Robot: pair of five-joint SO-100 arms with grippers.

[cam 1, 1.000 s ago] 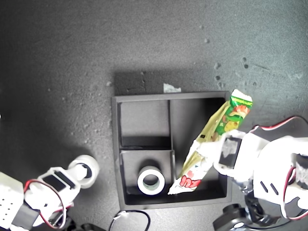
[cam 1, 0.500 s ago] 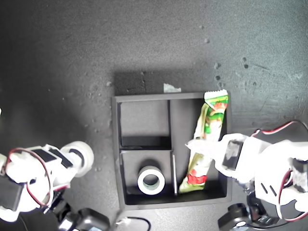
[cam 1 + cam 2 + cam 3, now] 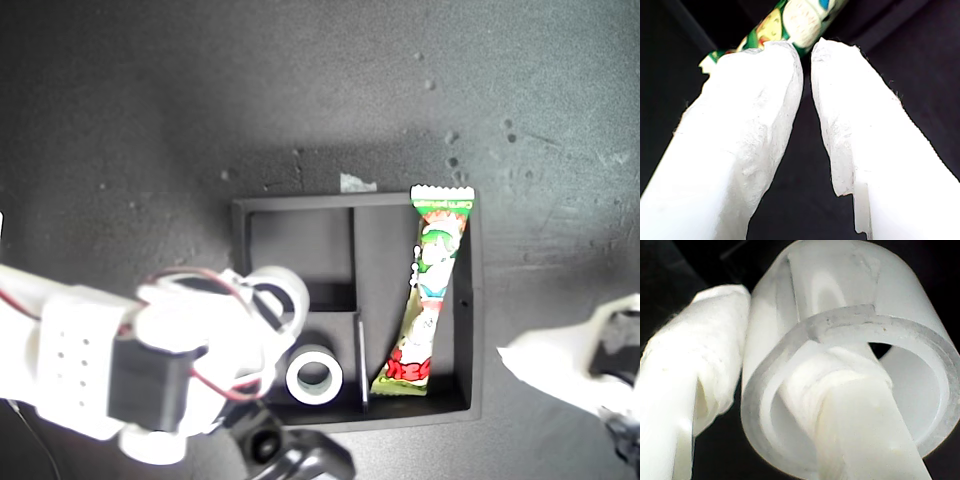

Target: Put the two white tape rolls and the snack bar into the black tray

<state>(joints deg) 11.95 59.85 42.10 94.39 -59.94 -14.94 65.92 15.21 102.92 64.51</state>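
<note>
second gripper (image 3: 745,365) gripping tape roll (image 3: 281,296), arm hiding tray (image 3: 475,300) corner

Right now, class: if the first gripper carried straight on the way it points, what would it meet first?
Probably the green-and-white wrapped snack bar, which lies just beyond my first gripper's fingertips inside the square black tray. The gap is hard to judge from the wrist view.

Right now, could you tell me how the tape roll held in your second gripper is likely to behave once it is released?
The held tape roll looks like a rigid ring, so it probably keeps its shape. One finger of my second gripper passes through its hole, so it may snag on release. Being round, it could roll if it lands on edge in the black tray.
</note>
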